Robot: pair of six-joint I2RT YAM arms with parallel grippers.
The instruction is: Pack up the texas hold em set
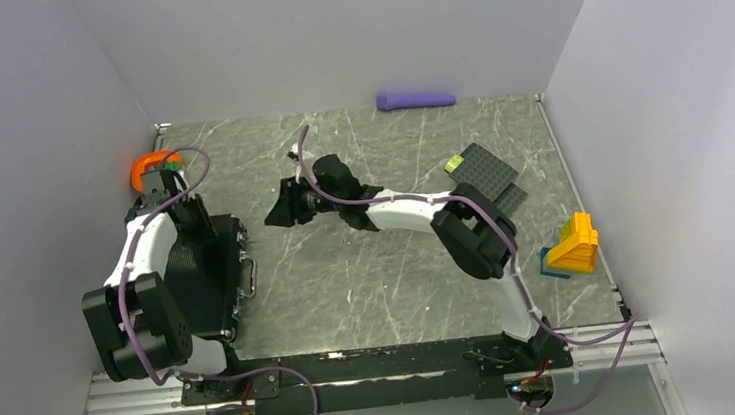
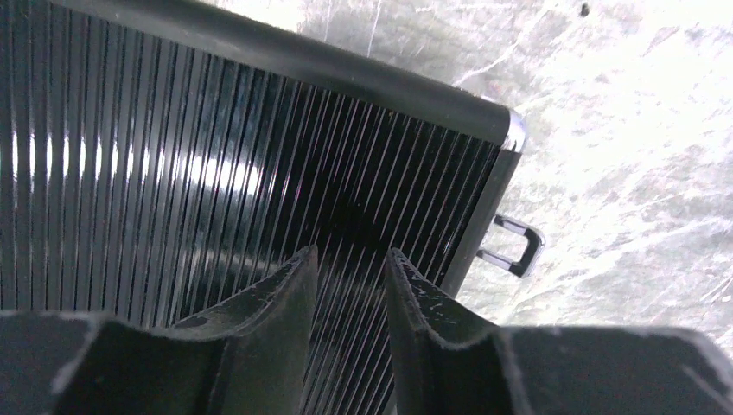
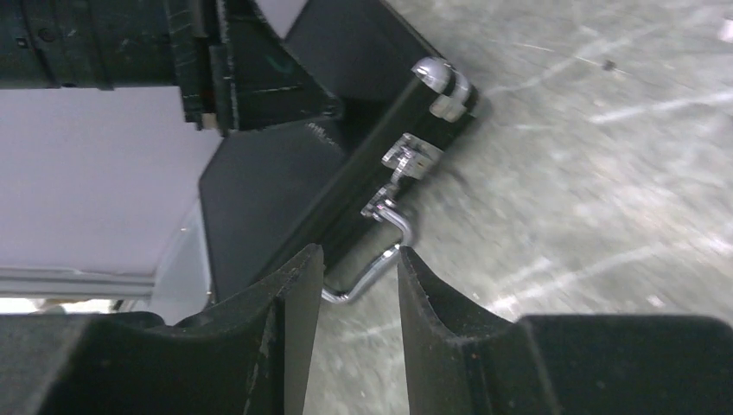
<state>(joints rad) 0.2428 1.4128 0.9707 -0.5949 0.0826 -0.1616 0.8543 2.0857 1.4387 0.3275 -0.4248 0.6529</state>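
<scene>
The black ribbed latch case (image 1: 204, 282) lies shut on the table's left side, its metal handle (image 1: 249, 276) facing right. My left gripper (image 1: 189, 221) hovers just over the lid (image 2: 216, 173), jaws a little apart with nothing between them (image 2: 350, 255); a silver latch (image 2: 519, 246) shows past the case corner. My right gripper (image 1: 279, 212) is open and empty in mid-table, pointing left at the case; in the right wrist view (image 3: 356, 255) the handle (image 3: 380, 259) lies just beyond its fingertips, apart from them. Chips, discs, triangle and cards are out of view.
An orange ring toy (image 1: 151, 166) sits at the back left behind the case. A purple cylinder (image 1: 416, 99) lies by the back wall. Black studded plates (image 1: 489, 172) with a green block (image 1: 454, 163) are back right. A yellow and blue block (image 1: 573, 245) stands at the right edge.
</scene>
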